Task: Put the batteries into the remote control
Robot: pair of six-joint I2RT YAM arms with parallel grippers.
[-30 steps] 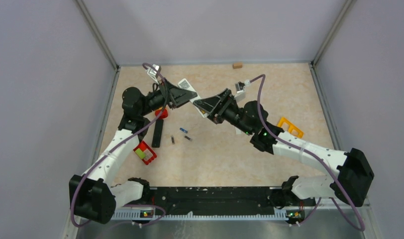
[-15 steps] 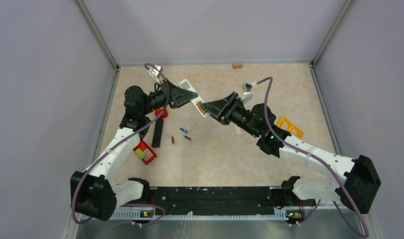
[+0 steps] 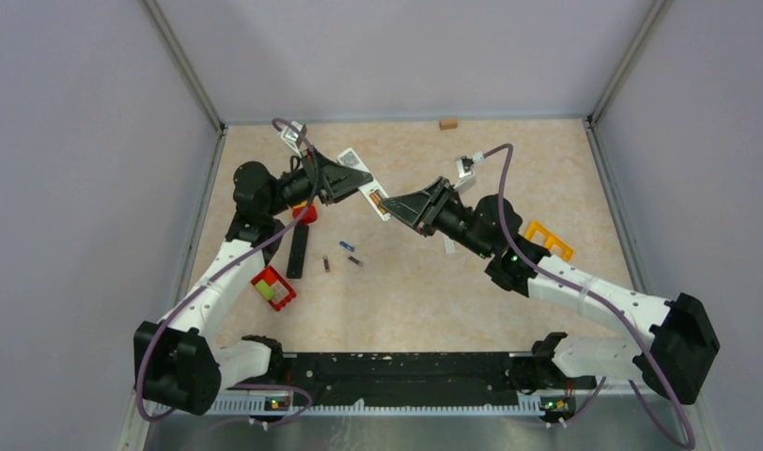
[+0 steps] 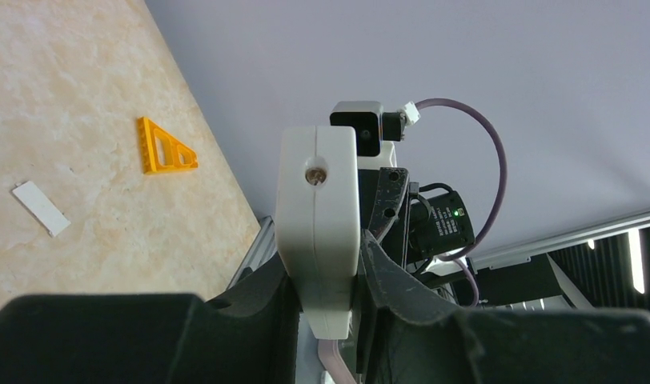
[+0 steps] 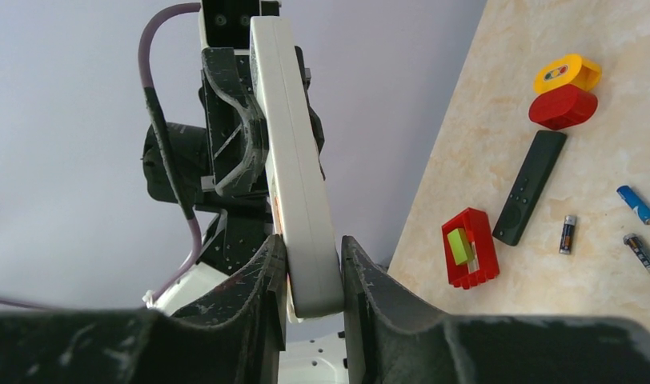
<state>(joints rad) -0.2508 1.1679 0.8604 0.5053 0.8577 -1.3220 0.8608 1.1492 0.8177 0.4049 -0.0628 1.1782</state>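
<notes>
Two sets of jaws, the left jaws and the right jaws, each pinch one end of the white remote [image 5: 299, 184] held up between them, while three small batteries [image 5: 568, 234] lie on the bench [image 5: 546, 96] below the jaws, beside a black remote [image 5: 530, 188].

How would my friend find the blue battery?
Find the long black remote lying flat on the tan table. Just right of it in the top view lie three tiny cylinders. The blue battery is the only bright one; the two dark batteries beside it look dull.
</notes>
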